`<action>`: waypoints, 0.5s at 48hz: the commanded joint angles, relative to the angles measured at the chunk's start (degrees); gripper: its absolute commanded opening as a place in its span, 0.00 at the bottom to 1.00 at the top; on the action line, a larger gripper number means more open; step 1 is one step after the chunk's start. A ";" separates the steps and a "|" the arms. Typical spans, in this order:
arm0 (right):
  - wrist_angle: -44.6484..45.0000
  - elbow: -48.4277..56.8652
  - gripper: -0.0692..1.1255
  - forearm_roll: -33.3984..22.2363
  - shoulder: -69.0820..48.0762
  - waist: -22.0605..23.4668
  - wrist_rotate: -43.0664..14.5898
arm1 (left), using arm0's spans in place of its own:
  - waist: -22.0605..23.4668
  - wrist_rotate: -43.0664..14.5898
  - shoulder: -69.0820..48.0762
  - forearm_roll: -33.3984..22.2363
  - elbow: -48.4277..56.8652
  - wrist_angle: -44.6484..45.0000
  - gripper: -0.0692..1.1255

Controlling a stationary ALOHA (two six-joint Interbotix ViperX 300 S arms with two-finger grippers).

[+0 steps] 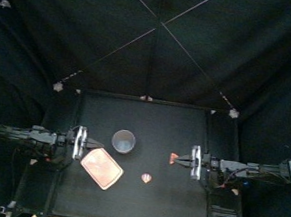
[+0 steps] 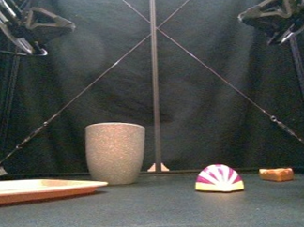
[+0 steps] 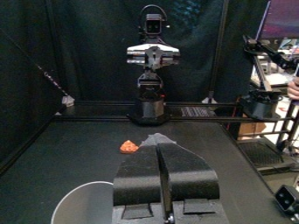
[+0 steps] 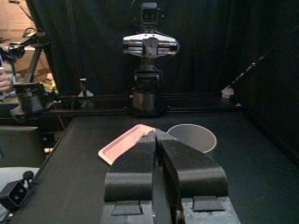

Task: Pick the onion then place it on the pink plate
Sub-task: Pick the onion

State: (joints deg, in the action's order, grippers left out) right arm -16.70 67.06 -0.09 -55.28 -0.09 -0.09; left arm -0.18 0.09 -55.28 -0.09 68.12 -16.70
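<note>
The onion [image 1: 147,177] is a white half-dome with purple stripes [image 2: 220,179], lying flat side down at the table's front middle. The flat pink plate [image 1: 103,166] lies left of it, a short gap between them [image 2: 38,190]. My left gripper [image 1: 81,143] hovers at the left side, jaws shut and holding nothing [image 3: 162,140]. On the right side my right gripper [image 1: 193,161] hovers the same way, shut and holding nothing [image 4: 158,140]. Both grippers are well above the table and apart from the onion. Neither wrist view shows the onion.
A tall grey speckled cup [image 1: 124,140] stands behind the plate, near the table's middle [image 2: 116,152]. A small orange-red toy [image 1: 175,160] lies right of the onion, just in front of my right gripper [image 2: 278,175].
</note>
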 commanded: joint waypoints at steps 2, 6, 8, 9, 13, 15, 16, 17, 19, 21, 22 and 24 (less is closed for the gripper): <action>0.26 -0.88 0.16 0.79 1.32 -0.09 -0.62 | -0.26 0.00 0.35 -2.11 -2.46 2.37 0.19; 1.32 -1.58 0.17 1.76 2.20 0.00 -1.67 | -0.26 -0.09 0.26 -2.72 -2.99 4.75 0.19; 1.85 -2.02 0.17 2.11 2.81 0.00 -2.20 | -0.18 -0.18 0.35 -2.64 -3.16 5.36 0.19; 2.11 -2.29 0.18 2.37 3.08 0.00 -2.29 | -0.18 -0.18 0.26 -2.64 -3.16 5.45 0.19; 2.72 -3.34 0.23 2.55 4.75 0.00 -2.46 | -0.35 -0.44 0.26 -2.37 -3.25 5.63 0.19; 2.72 -3.78 0.28 2.55 5.54 -0.09 -2.46 | -0.53 -0.53 0.18 -1.93 -3.25 5.63 0.19; 2.64 -3.96 0.32 2.64 5.98 -0.09 -2.55 | -0.44 -0.53 0.18 -1.76 -3.25 5.63 0.19; 2.55 -4.22 0.35 2.72 6.33 -0.18 -2.55 | -0.53 -0.53 0.18 -1.49 -3.25 5.63 0.19; 2.37 -4.75 0.44 2.99 7.21 -0.44 -2.55 | -0.62 -0.44 0.18 -1.14 -3.25 5.63 0.20; 2.02 -5.19 0.55 3.69 8.00 -0.70 -2.55 | -0.70 -0.44 0.18 -0.79 -3.25 5.63 0.21; 1.76 -5.45 0.61 4.22 8.35 -0.79 -2.55 | -0.70 -0.44 0.18 -0.70 -3.25 5.54 0.21; 1.14 -5.71 0.72 5.19 9.23 -0.88 -2.46 | -0.79 -0.44 0.18 -0.70 -3.16 5.54 0.22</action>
State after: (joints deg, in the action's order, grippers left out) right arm -14.33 63.28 3.78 -47.55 -0.62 -2.72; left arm -0.70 -0.35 -55.28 -1.14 66.53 -10.90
